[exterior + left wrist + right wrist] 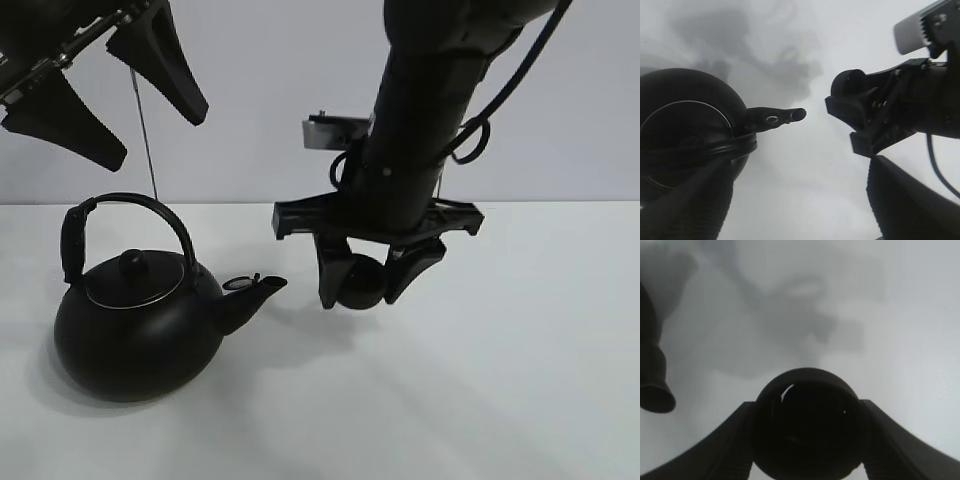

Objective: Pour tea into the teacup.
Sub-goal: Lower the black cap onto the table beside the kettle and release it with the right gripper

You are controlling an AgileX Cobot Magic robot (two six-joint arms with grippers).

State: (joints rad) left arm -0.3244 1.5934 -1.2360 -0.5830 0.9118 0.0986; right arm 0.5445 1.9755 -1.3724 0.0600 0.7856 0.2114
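Observation:
A big round black kettle [135, 325] with an arched handle stands on the white table at the left, its spout [252, 292] pointing right. My right gripper [365, 285] is shut on the small matte-black teacup [362, 282] and holds it just right of the spout, a little above the table. The right wrist view shows the cup [806, 422] clamped between the two fingers, with the spout tip [655, 395] to one side. My left gripper [110, 95] is open and empty, high above the kettle. The left wrist view shows the kettle [685, 130], its spout [777, 117] and the cup [847, 85].
The white table [500, 380] stretches to the right and front of the kettle. A thin cable [146, 140] hangs down behind the kettle's handle. A plain grey wall stands behind the table.

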